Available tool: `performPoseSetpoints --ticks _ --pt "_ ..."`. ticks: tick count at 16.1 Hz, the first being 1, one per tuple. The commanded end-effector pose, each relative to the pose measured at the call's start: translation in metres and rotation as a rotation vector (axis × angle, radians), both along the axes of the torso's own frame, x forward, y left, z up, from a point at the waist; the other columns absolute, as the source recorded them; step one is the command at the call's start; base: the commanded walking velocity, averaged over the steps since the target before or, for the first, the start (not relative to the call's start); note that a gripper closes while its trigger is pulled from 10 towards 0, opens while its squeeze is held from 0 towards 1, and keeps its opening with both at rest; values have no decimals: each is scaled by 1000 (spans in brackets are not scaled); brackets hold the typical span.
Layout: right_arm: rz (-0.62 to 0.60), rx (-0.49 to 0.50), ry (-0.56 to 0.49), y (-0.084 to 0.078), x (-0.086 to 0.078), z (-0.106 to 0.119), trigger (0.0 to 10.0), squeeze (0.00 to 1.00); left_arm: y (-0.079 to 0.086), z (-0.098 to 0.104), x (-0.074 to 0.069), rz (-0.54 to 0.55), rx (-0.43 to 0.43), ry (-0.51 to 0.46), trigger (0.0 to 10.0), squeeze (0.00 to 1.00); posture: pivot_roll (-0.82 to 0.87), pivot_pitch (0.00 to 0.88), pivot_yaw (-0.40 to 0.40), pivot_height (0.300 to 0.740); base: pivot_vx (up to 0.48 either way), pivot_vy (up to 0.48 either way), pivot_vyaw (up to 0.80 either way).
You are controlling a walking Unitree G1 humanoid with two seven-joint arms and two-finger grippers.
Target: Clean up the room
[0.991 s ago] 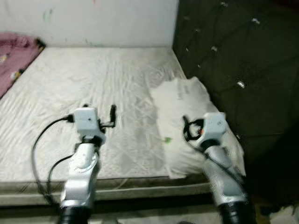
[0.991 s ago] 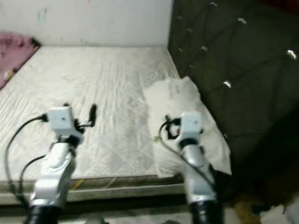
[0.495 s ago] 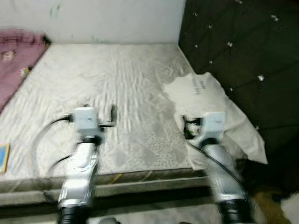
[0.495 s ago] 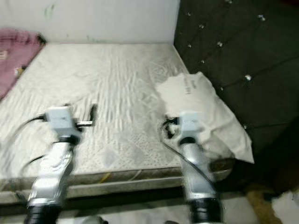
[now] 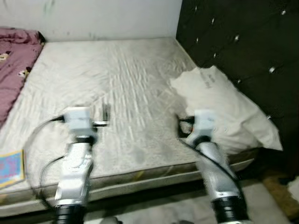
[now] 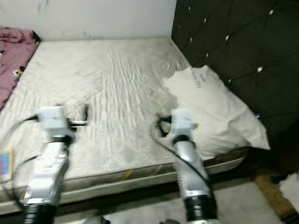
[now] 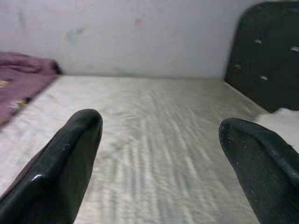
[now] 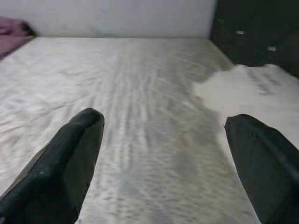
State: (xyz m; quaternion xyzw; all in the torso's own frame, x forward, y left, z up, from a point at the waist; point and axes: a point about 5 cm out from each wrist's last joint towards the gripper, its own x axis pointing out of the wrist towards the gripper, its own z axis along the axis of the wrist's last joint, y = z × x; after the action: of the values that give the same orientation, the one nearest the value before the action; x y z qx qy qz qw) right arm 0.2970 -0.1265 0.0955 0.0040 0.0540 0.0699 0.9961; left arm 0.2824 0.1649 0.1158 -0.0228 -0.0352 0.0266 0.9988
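The mattress is bare, quilted cloth, matt and off-white, with fine stitched ripples. The pillow on it is crumpled white cloth, matt. The headboard is dark, buttoned padding with shiny studs. A blanket of soft, dull pink cloth lies along the left side. The wall is smooth matt white. The left claw has glossy black plastic fingers; both arms look brushed silver metal.

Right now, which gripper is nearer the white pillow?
Right. The right gripper hovers at the pillow's near edge; the left gripper hangs over the bare mattress, well off to the pillow's left.
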Motion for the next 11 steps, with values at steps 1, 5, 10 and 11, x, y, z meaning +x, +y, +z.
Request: performPoseSetpoints --ticks 1,5,10,11 --pt "-34 -13 4 -12 0 0 10000 0 -9 1 1 -23 -15 -6 10000 0 19 0 -16 740 0 480 0" --pt "-28 -14 5 -12 0 -1 10000 0 -9 2 0 -21 -15 -6 10000 0 20 0 -16 740 0 480 0" --pt "-29 -24 -1 -11 0 0 10000 0 -10 2 1 -26 -13 -5 10000 0 20 0 -15 740 0 480 320" --pt "-30 -24 0 -11 0 0 10000 0 -9 2 1 -26 -13 -5 10000 0 20 0 -15 740 0 480 800"
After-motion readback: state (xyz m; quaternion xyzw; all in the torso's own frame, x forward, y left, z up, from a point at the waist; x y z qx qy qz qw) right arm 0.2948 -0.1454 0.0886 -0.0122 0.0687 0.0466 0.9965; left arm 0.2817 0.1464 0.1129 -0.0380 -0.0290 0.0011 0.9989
